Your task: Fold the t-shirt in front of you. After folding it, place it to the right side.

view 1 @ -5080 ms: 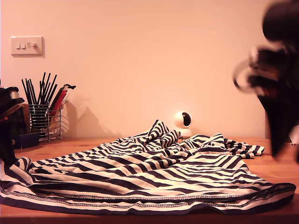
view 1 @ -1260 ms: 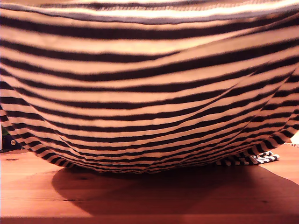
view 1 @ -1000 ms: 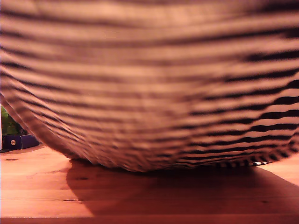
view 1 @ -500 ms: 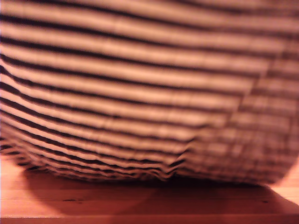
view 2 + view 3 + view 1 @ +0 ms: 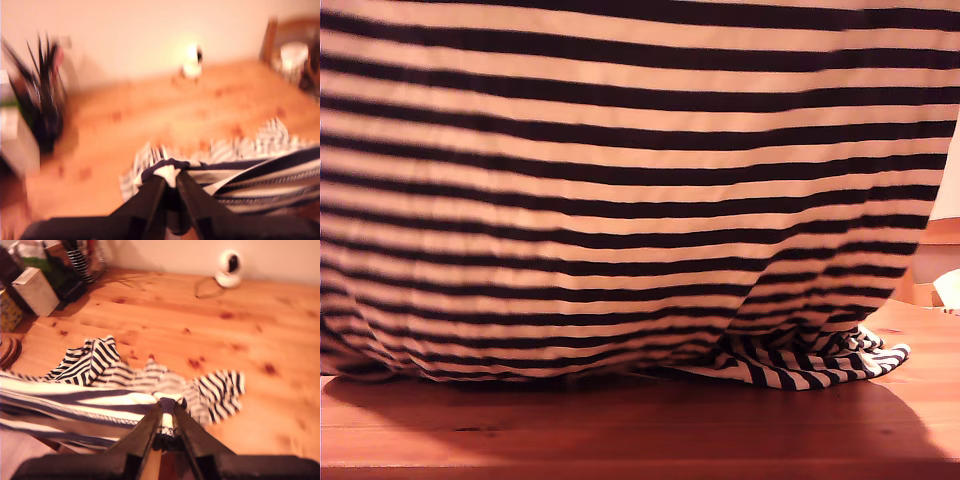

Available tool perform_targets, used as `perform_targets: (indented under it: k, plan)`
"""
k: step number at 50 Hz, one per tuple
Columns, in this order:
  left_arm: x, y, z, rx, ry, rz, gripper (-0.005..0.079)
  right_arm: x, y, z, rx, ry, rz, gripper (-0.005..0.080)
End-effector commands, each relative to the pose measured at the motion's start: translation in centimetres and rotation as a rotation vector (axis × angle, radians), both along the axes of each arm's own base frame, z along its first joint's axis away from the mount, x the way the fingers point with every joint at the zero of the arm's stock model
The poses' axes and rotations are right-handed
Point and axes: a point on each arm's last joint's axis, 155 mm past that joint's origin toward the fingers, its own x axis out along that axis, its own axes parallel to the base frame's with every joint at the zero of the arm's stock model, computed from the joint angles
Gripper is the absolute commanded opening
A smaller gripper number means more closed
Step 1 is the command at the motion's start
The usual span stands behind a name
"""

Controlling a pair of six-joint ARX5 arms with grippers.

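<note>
Both ends clamped on the t-shirt (image 5: 620,180) hem: my first end effector (image 5: 170,186) (blurry, so probably) and my second end effector (image 5: 166,426); shirt hangs lifted, tail dragging on the surface (image 5: 620,430); keep both level, hem taut, lay it forward slowly

The t-shirt (image 5: 620,190) carries narrow dark navy and white horizontal stripes across most of the exterior view, with a dark band along its stitched edge. Along that view's bottom, the table (image 5: 640,430) is warm reddish-brown wood with darker knots. My first gripper (image 5: 170,192) and my second gripper (image 5: 167,427) are black.
</note>
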Motion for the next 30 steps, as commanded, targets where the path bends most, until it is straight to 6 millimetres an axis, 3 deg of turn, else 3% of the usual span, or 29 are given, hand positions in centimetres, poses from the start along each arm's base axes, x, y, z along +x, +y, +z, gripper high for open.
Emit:
perform_targets:
  k: [1,7,22,30]
  plan:
    - [0.5,-0.1,1.0,0.000,-0.025,-0.007,-0.0019,0.5,-0.1,2.3,0.003,-0.068,-0.007,-0.0012]
    - [1.2,-0.2,1.1,0.006,-0.008,-0.008,-0.0019,1.3,-0.3,3.5,-0.022,-0.096,-0.018,-0.0012]
    - [1.9,0.1,1.0,0.049,-0.018,-0.005,-0.0020,1.9,-1.7,3.5,-0.087,-0.094,-0.078,-0.0012]
    - [1.5,0.1,3.5,0.044,-0.101,-0.003,-0.0020,1.7,-1.8,7.0,-0.055,-0.205,-0.079,-0.0012]
